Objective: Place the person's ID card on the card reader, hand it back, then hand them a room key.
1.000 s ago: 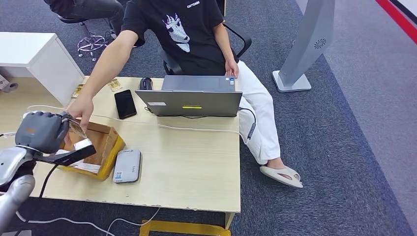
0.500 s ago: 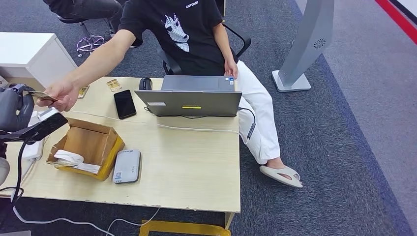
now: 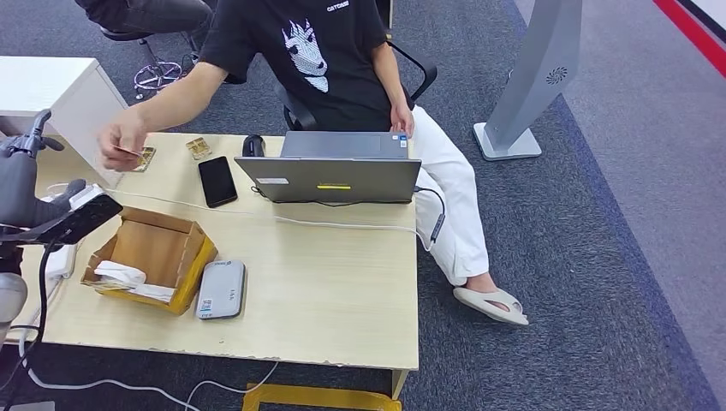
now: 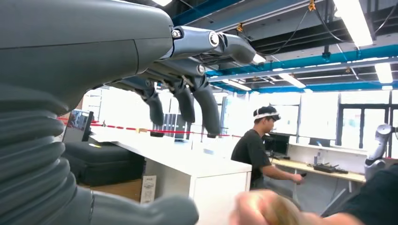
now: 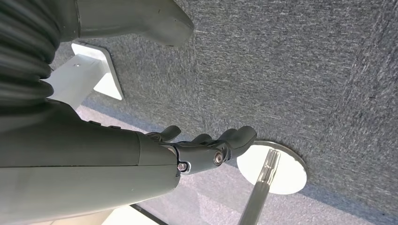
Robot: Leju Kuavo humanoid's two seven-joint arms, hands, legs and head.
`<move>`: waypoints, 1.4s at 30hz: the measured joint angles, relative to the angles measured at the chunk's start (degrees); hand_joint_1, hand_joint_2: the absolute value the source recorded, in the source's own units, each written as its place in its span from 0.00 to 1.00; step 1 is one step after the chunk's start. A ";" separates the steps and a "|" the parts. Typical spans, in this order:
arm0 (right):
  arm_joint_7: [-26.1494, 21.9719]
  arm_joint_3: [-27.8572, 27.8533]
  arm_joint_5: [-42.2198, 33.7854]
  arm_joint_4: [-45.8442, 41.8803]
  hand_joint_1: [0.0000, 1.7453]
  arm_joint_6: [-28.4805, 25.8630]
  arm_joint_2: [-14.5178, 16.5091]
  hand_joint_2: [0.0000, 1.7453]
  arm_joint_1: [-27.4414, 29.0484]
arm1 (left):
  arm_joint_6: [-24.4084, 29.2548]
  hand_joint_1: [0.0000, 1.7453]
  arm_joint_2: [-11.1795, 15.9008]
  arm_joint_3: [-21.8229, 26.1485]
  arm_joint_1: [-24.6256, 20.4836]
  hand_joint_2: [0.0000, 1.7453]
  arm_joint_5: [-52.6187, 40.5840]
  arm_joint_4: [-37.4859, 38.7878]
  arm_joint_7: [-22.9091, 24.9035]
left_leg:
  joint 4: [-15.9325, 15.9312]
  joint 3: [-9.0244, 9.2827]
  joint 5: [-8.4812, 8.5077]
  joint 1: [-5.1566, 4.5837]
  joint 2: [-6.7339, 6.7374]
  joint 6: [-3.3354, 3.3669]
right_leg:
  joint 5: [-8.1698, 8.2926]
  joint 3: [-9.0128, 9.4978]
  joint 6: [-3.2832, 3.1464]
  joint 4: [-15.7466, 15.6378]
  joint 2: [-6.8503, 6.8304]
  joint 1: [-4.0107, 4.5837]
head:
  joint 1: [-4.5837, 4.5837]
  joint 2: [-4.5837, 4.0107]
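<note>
Card gone, left hand [image 3: 21,184] empty, spread

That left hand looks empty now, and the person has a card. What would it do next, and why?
Probably draw back and lower: the left hand holds nothing, fingers apart, and the person's hand holds a card.

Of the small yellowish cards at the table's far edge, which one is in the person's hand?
The leftmost card, pinched in the person's hand; the other two lie flat on the table.
</note>
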 joint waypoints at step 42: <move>-0.61 -7.76 0.00 -13.27 0.00 8.31 9.62 1.00 2.82 | 14.07 0.00 -41.65 8.24 42.30 1.00 31.88 -37.99 -36.32 | -0.01 0.02 -0.24 -0.08 -0.02 0.10 | -0.18 0.12 0.14 -0.06 -0.04 -0.04 | 0.00 0.00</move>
